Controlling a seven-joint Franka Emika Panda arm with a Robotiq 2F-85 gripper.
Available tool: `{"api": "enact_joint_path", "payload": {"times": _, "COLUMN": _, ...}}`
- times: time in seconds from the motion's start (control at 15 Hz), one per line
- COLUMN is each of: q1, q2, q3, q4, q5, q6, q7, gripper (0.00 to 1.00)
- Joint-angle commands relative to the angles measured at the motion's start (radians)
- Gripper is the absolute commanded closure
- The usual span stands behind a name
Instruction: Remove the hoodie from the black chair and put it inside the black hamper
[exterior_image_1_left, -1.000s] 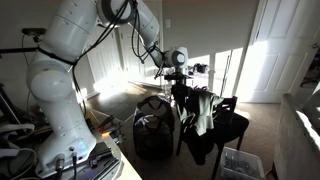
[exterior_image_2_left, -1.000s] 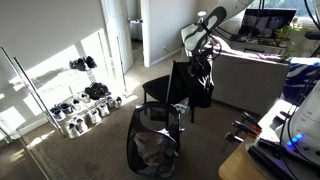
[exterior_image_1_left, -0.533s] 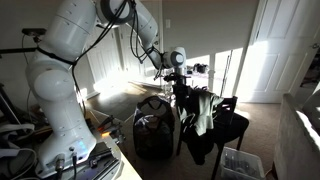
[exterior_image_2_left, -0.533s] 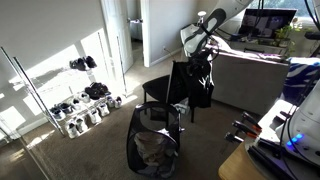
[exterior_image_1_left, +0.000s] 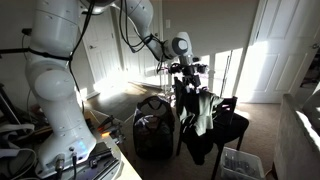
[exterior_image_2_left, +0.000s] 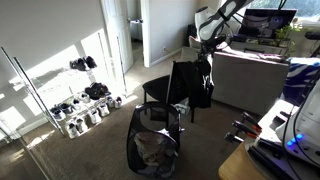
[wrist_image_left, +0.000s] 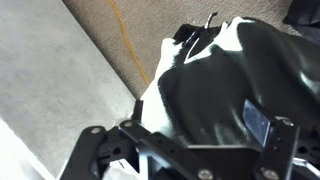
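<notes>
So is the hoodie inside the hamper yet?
No, the hoodie hangs over the back of the chair, outside the hamper.

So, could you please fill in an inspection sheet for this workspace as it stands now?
Surface: carpet, with sunlit patches.
Job's things: hoodie draped over the back of the black chair; black hamper upright beside the chair.
Clutter: shoe rack; clear plastic box.
Grippers: gripper open above the hoodie, holding nothing.
Cables: a loop along the arm.
Surroundings: white doors; sofa.
</notes>
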Motion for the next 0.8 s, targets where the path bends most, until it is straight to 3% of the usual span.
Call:
{"api": "enact_joint_path", "payload": {"times": 0.0, "q1": -0.012, "q2": -0.110, "q3": -0.003, "q4": -0.108, "q5": -0.081, "q6": 0.076, "q7": 0.035, "gripper": 0.00}}
{"api": "enact_joint_path", "payload": {"times": 0.4, "q1": -0.046, "q2": -0.093, "q3": 0.063, "q4": -0.113, "q5": -0.038, "q6": 0.163, "q7": -0.097, "gripper": 0.00}}
{"api": "enact_joint_path", "payload": {"times": 0.73, "q1": -0.105, "q2": -0.025, "q3": 0.132, "q4": -0.083, "q5": 0.088, "q6": 0.185, "q7": -0.258, "gripper": 0.00}}
